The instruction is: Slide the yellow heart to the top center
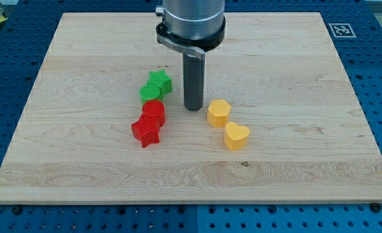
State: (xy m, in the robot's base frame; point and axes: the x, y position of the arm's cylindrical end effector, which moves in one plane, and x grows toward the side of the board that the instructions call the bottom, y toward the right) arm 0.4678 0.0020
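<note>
**Entry: yellow heart, not yet at top centre; risks from the present layout**

Item 1. Table (pixel 61 162): light wooden board, seen from the front. Its top-centre zone is partly hidden behind the arm's grey housing.

Item 2. My tip (pixel 193 108): lower end of the dark rod, resting on the table just left of and slightly above the yellow pair. It touches no block. No pincer is fitted to this arm, so there is nothing to report as apart, together or clamped.

Item 3. Yellow heart (pixel 237 136): the task's block. It lies right of centre in the lower half of the table, well apart from the top centre.

Item 4. Yellow hexagon-like block (pixel 219 112): just above and left of the heart, touching or nearly touching it; which, I cannot tell. It lies between the heart and the tip.

Item 5. Green star (pixel 156 85), red round block (pixel 154 110), red star (pixel 146 131): a cluster to the view's left of the tip.

Risks, as judged:
- The tip is on the wrong side. A push from here likely sends the heart down and right, away from the goal.
- Going round to the heart's lower side, the rod may clip the hexagon-like block.
- Pushed up along its left lobe, the heart may drive the hexagon-like block ahead, or rotate and slip off the tip.
</note>
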